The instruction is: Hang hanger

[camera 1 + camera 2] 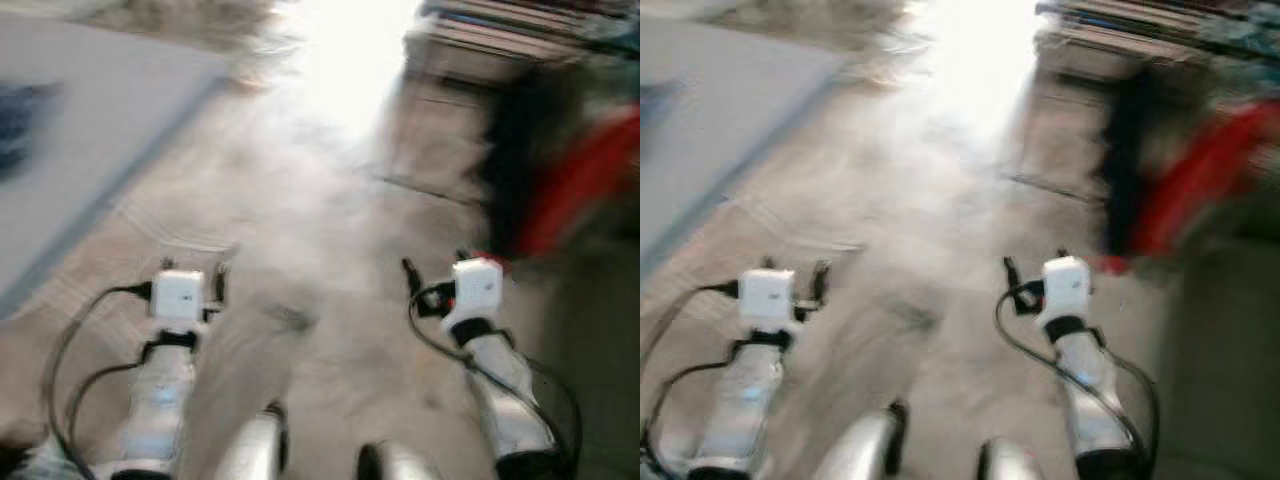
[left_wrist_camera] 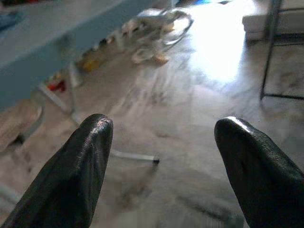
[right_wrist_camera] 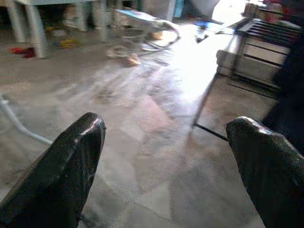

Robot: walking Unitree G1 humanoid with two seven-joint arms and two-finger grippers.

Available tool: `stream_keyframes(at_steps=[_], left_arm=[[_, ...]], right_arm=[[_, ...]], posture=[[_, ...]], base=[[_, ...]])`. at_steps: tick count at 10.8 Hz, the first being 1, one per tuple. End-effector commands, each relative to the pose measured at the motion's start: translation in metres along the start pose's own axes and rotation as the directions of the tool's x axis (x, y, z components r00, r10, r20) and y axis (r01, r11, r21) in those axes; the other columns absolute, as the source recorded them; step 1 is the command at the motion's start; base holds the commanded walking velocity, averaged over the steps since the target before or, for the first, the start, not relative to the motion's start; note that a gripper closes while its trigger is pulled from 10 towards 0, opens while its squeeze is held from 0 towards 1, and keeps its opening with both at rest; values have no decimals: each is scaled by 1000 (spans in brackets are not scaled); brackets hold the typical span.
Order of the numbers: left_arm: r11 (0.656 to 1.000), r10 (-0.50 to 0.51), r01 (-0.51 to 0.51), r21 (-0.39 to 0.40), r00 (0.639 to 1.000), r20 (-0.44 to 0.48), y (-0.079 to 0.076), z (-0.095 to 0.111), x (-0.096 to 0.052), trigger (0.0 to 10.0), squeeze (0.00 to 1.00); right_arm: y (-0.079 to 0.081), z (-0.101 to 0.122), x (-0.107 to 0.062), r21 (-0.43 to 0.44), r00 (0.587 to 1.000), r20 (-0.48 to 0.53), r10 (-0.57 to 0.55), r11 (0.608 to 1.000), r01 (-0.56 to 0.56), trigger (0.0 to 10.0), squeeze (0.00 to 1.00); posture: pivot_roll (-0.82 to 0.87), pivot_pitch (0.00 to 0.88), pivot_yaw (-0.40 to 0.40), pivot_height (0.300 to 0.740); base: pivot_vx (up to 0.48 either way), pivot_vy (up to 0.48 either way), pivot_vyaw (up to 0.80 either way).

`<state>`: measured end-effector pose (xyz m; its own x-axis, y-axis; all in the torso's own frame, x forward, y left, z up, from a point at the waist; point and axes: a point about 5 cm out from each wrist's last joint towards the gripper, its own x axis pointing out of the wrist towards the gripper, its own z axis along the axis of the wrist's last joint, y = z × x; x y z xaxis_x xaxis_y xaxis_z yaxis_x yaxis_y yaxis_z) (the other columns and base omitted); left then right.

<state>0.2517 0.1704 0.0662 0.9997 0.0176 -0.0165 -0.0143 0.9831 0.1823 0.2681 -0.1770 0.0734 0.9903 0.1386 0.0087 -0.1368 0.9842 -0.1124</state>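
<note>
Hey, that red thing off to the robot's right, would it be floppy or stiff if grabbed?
The red shape is blurred, but it slants down beside a black one like draped cloth: probably floppy and light. Grabbed, it would likely sag and swing rather than tip. The right gripper, open, is apart from it.

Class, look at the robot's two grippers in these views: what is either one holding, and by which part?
Nothing is held. The left gripper and the right gripper both have their fingers spread wide, with only bare floor between them.
</note>
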Motion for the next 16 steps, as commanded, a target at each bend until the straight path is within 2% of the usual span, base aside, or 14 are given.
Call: stream_keyframes(at_steps=[1, 3, 8, 11, 16], left_arm=[[1000, 19, -18, 13, 1000, -18, 3, -2, -1, 10000, 0], [999, 26, -25, 40, 999, -34, 3, -2, -1, 10000, 0], [992, 66, -66, 104, 998, 6, 3, 0, -4, 10000, 0], [991, 40, -42, 127, 999, 19, -2, 2, -3, 10000, 0], [986, 22, -24, 168, 1000, 10, -1, 1, -3, 10000, 0]], right_arm=[[0, 1, 0, 11, 1000, 4, 1, 1000, -1, 10000, 0], [1, 4, 2, 20, 1000, 18, 2, 1000, -2, 10000, 0], [1, 6, 6, 23, 1000, 25, 16, 1000, -16, 10000, 0], [-3, 6, 5, 15, 1000, 24, 11, 1000, -11, 10000, 0], [1, 6, 7, 17, 999, 25, 27, 999, -27, 10000, 0]], posture=[[25, 183, -8, 740], [30, 188, -1, 740], [35, 198, -11, 740], [27, 205, -15, 740], [33, 215, -16, 740]], base=[[0, 0, 800], [0, 0, 800], [0, 0, 800], [0, 0, 800], [0, 0, 799]])
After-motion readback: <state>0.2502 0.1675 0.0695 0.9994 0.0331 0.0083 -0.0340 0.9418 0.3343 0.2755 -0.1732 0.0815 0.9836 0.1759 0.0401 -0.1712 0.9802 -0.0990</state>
